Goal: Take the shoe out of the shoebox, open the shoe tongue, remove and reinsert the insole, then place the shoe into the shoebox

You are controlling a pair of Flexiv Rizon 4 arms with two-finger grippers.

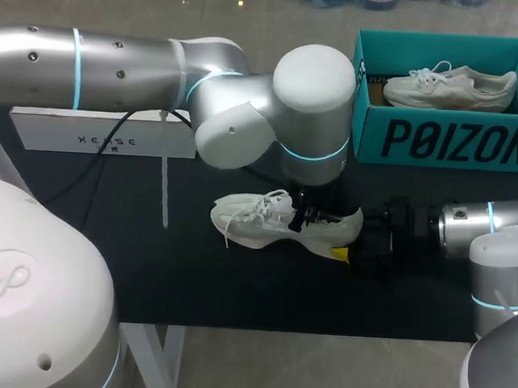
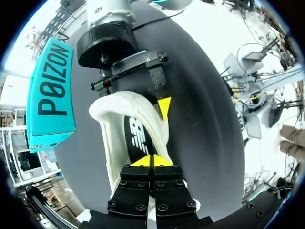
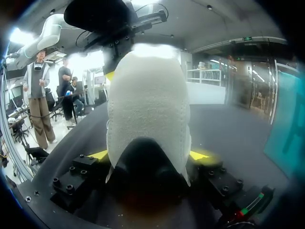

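Note:
A white shoe (image 1: 249,221) stands on its sole on the black mat, toe to the left. My right gripper (image 1: 347,246) comes in from the right and clasps its heel. In the right wrist view the heel (image 3: 147,95) fills the gap between the yellow tips, which press on both sides, so the right gripper (image 3: 148,155) is shut on it. My left gripper (image 1: 303,218) points down into the shoe's mouth. In the left wrist view the left gripper (image 2: 152,161) has its tips together over the black insole (image 2: 138,136) inside the shoe (image 2: 112,138). I cannot see whether it pinches the insole.
The teal shoebox (image 1: 444,138) stands at the back right with a second white shoe (image 1: 451,87) in it; in the left wrist view the box (image 2: 50,90) is beside the shoe. A white card (image 1: 101,134) stands at the back left. My left arm's elbow (image 1: 312,101) hangs over the middle.

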